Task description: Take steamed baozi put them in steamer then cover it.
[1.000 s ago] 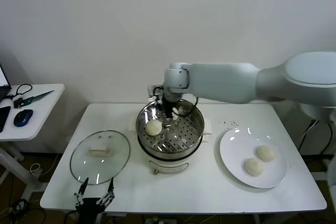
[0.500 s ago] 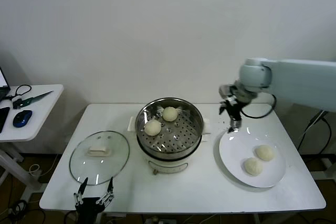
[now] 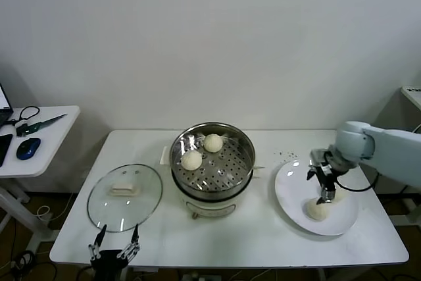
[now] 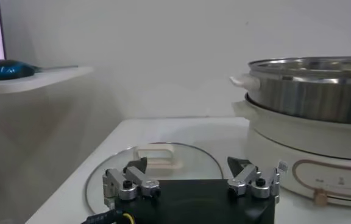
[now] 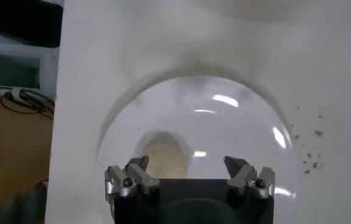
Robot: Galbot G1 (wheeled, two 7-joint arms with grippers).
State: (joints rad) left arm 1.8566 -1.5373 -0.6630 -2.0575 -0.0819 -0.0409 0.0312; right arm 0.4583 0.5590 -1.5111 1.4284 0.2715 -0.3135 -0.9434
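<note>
The right gripper [image 3: 323,187] hangs over the white plate [image 3: 289,197] on the right side of the table [image 3: 250,235], its fingers spread apart and holding nothing. Two steamed baozi lie on that plate: the nearer bun [image 3: 318,210] sits just below the fingertips, and the second bun [image 3: 335,193] is beside it, partly hidden behind the gripper in the head view. In the right wrist view only one bun [image 5: 163,155] shows clearly, lying on the plate [image 5: 236,122] beyond the open fingers and nearer one finger than the other; whether a fingertip touches it is hard to tell. The steamer [image 3: 212,192] stands at the middle of the table with two more buns on its perforated tray, one [image 3: 192,160] toward its left side and one [image 3: 212,143] toward the back. The cover [image 3: 125,196] lies flat on the table to the steamer's left. The left gripper [image 3: 113,252] is parked at the table's near edge just before the cover, fingers apart and empty.
</note>
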